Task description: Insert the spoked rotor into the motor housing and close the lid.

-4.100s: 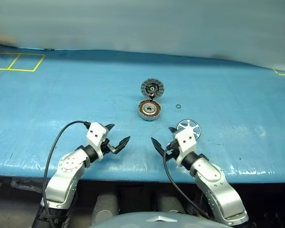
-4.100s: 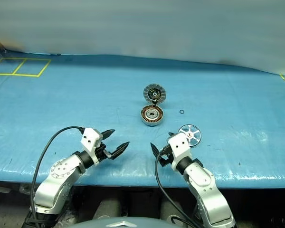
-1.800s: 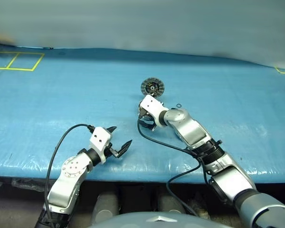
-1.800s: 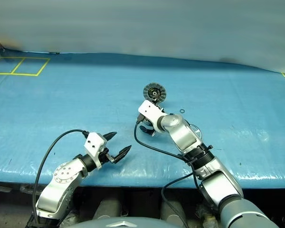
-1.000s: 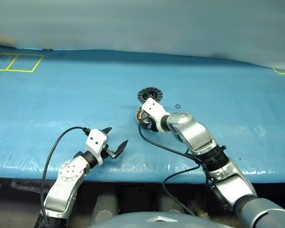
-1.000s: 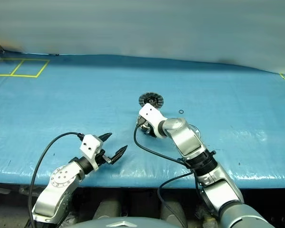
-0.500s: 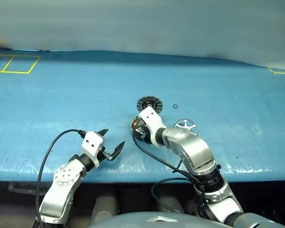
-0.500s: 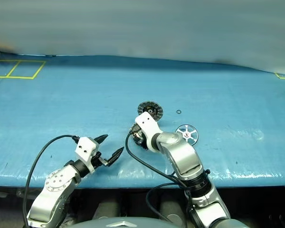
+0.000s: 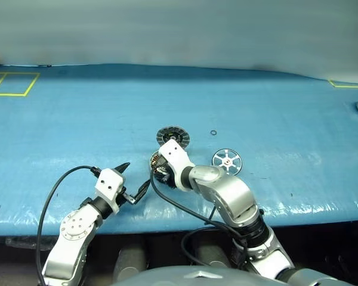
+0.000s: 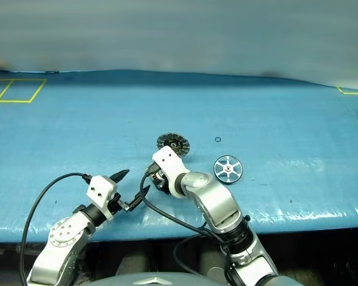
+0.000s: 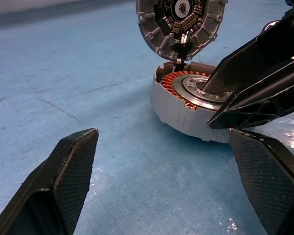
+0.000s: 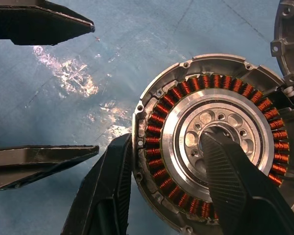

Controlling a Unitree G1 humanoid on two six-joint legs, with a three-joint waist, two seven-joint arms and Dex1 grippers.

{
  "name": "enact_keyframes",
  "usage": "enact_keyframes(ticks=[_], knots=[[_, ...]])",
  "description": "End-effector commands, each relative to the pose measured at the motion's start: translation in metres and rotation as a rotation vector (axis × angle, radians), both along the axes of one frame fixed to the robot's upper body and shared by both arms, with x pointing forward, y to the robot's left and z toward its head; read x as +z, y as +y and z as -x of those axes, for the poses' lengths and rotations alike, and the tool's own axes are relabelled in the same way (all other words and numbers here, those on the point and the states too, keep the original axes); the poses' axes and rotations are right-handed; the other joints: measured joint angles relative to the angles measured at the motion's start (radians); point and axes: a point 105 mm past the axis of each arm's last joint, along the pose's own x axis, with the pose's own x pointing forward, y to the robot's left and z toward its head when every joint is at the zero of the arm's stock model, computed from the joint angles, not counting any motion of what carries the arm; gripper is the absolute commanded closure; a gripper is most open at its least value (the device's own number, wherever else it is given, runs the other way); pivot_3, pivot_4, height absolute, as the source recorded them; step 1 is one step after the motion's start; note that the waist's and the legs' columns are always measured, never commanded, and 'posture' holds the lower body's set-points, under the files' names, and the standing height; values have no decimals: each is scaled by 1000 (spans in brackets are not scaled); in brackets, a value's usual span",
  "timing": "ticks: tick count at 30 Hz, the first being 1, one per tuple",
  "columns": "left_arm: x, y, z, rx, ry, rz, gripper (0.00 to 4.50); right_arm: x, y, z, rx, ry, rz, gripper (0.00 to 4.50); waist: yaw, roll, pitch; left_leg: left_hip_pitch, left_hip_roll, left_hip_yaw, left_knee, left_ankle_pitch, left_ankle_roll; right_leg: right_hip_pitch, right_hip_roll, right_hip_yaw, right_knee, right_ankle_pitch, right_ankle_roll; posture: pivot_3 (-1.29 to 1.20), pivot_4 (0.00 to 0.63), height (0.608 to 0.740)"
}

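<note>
The motor housing (image 12: 220,142), a grey cup with copper windings around a silvery centre, rests on the blue table near its front edge. My right gripper (image 9: 160,171) is shut on its wall, one finger (image 12: 110,191) outside and the other on the centre. The lid (image 9: 172,134) stands tilted up at the housing's far edge, ribbed inner face showing. The spoked rotor (image 9: 227,159) lies flat to the right of the housing. My left gripper (image 9: 137,174) is open just left of the housing, holding nothing.
A tiny black ring (image 9: 213,132) lies beyond the rotor. Yellow tape squares (image 9: 12,83) mark the table's far left. The right forearm and its black cable (image 9: 185,211) cross the front edge (image 9: 322,208) of the table.
The right gripper has drawn the housing, with the lid following, nearer to the front edge and to the left, up to the left gripper. The camera view has shifted a little.
</note>
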Motion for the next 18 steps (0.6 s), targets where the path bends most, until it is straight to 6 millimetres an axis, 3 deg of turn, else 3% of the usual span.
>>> enact_keyframes(ticks=[1, 7, 15, 18], knots=[[10, -2, -1, -22, -49, -7, 0, -16, 15, 20, 81, 103, -12, 2671, 0, 0, 0, 0, 0, 0, 0, 0, 0, 0, 0, 0, 0, 0, 0, 0, 150, 740], [10, -5, -2, -46, -49, -1, 0, 0, 9, 9, 17, 22, -35, 781, 14, 1, 1, -1, -1, 0, 0, 1, -2, 0, 1, -1, 0, 0, 0, 0, 150, 740], [10, -9, -4, -74, -48, 5, 0, 40, 1, 5, -28, -65, -110, 781, 28, 1, 2, -4, -6, 0, 0, 2, 0, -2, -4, -1, -1, 0, 1, 0, 150, 740], [11, -11, -4, -81, -49, 6, 0, 52, -11, 6, -39, -83, -132, 781, 27, 2, 2, -4, -6, 0, 0, 2, 0, -2, -4, -1, -1, 3, 5, 0, 150, 740]])
